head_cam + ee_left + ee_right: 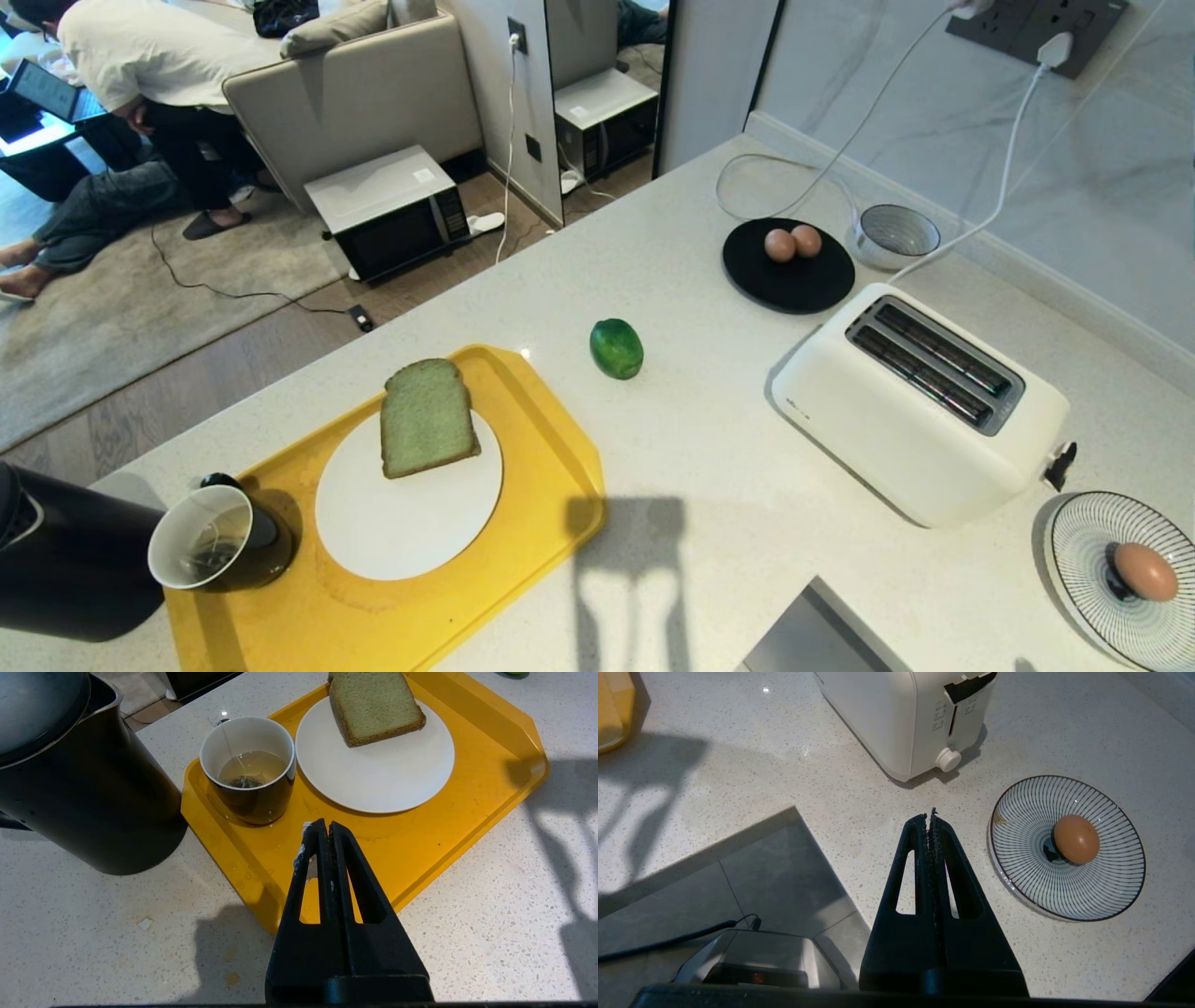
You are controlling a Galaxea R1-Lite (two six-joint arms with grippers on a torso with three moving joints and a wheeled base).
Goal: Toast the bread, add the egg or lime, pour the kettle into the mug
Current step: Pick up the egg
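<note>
Start: both arms parked, nothing toasted yet.
Left gripper (325,828) & right gripper (928,819) pinched closed, empty; pale green crusted bread slice (427,417) on white plate, counter's left edge. Open wide, pinch crust sides, keep upright for white toaster (920,401) slot.

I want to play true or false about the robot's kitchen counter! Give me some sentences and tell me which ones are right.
1. The thick slice of pale green bread sits in the white toaster. False: it lies on the round white plate on the yellow tray.
2. The glossy green lime lies on the bare counter, off the tray. True.
3. Two brown eggs rest on the round black plate. True.
4. The dark mug with the white inside is empty. False: it holds brownish liquid and a tea bag.
5. The left gripper is holding the tall black kettle. False: it is shut on nothing above the tray.
</note>
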